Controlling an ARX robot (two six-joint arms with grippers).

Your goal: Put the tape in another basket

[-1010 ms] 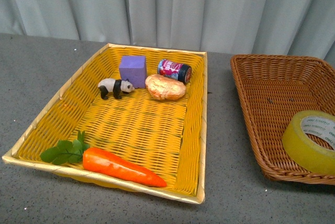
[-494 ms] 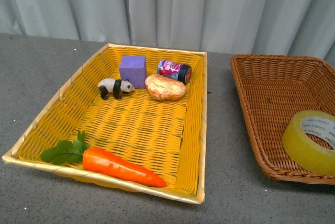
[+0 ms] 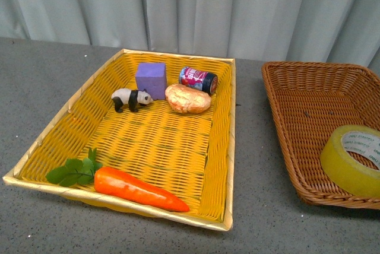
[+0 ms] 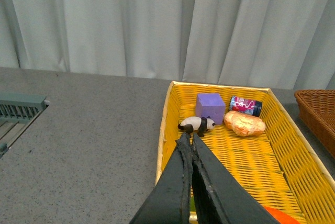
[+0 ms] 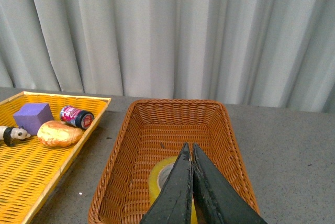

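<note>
The yellow tape roll (image 3: 351, 160) lies inside the dark brown wicker basket (image 3: 297, 123) at the right, near its front corner. It also shows in the right wrist view (image 5: 159, 178), partly hidden behind my right gripper (image 5: 188, 148), which is shut, empty and held up short of the brown basket (image 5: 133, 145), on its near side. My left gripper (image 4: 189, 141) is shut and empty held up short of the yellow basket (image 4: 166, 124), on its near side. Neither gripper shows in the front view.
The yellow basket (image 3: 89, 82) holds a purple cube (image 3: 150, 79), a toy panda (image 3: 131, 98), a bread roll (image 3: 187, 98), a small red can (image 3: 198, 80) and a carrot with leaves (image 3: 136, 189). Grey curtain behind. A grey vent (image 4: 18, 109) lies far left.
</note>
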